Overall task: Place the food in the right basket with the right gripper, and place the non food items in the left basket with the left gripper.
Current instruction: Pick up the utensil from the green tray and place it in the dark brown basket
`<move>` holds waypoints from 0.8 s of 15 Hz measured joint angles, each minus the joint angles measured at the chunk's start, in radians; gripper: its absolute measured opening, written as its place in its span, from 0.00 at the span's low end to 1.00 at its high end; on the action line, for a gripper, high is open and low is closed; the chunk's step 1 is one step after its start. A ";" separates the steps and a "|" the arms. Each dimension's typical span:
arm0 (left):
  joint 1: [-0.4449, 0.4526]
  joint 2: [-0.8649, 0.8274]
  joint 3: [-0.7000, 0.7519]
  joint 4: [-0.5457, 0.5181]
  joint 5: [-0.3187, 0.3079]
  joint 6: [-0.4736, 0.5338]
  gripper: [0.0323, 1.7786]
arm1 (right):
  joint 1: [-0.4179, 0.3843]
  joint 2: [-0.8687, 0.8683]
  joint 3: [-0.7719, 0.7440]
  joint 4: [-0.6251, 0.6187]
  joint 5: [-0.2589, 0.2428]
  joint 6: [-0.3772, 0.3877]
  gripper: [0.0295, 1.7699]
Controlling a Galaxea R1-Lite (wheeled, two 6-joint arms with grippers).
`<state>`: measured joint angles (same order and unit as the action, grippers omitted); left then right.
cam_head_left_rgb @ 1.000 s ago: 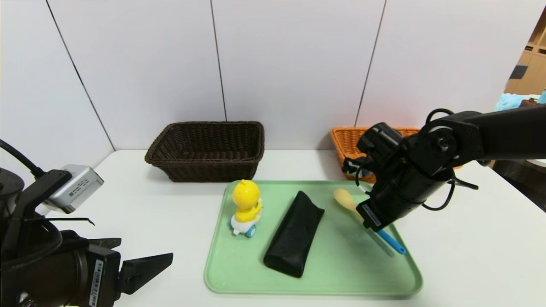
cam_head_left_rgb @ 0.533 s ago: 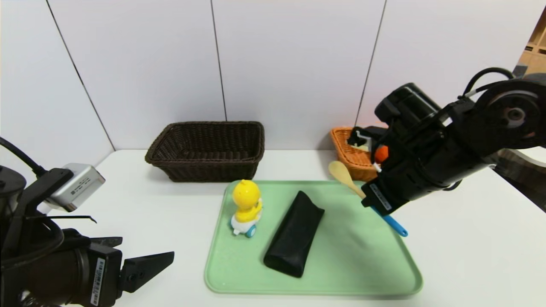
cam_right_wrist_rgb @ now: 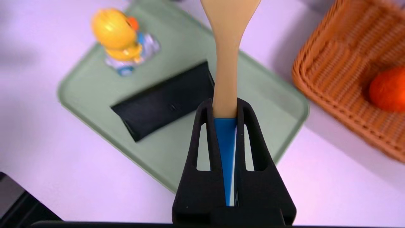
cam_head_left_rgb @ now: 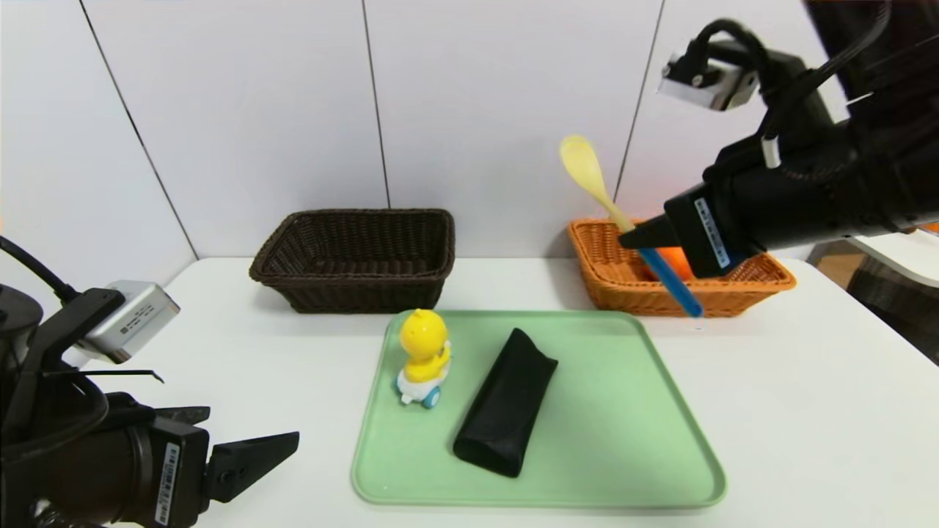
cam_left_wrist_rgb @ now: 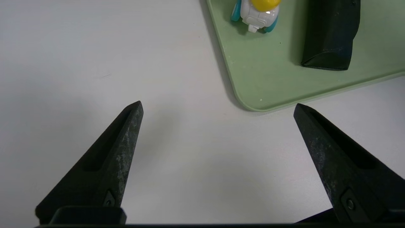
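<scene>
the right gripper [cam_head_left_rgb: 637,236] was clamped on the wooden spoon [cam_head_left_rgb: 612,213], held up over the green tray, near the orange-tan basket [cam_head_left_rgb: 763,290] with the orange [cam_head_left_rgb: 671,262] inside. odd, since that's non-food; it likely needed to go to the dark basket [cam_head_left_rgb: 352,258]. left gripper [cam_left_wrist_rgb: 218,109] sat wide apart, parked.

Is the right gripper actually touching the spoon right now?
Touching. The right wrist view shows the right gripper shut on the spoon, both fingers pressed against it where wood meets blue handle; the head view shows it lifted clear of the green tray.
</scene>
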<state>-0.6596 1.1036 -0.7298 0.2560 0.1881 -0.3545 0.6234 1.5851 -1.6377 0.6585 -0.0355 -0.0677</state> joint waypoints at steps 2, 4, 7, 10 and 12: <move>0.000 0.000 0.000 -0.011 -0.002 0.002 0.95 | 0.045 -0.034 -0.004 -0.075 -0.003 -0.003 0.06; 0.000 0.000 0.001 -0.015 -0.002 0.002 0.95 | 0.080 -0.054 0.012 -0.170 -0.004 -0.009 0.06; 0.000 -0.001 0.008 -0.015 -0.001 0.000 0.95 | 0.100 -0.045 0.096 -0.416 -0.004 -0.011 0.06; 0.000 -0.001 0.012 -0.015 0.000 0.000 0.95 | 0.102 0.024 0.184 -0.707 -0.005 -0.021 0.06; 0.001 -0.001 0.018 -0.015 0.001 0.000 0.95 | 0.101 0.090 0.197 -0.866 -0.007 -0.022 0.06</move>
<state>-0.6581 1.1026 -0.7119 0.2409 0.1889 -0.3545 0.7240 1.6747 -1.4406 -0.2077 -0.0428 -0.0894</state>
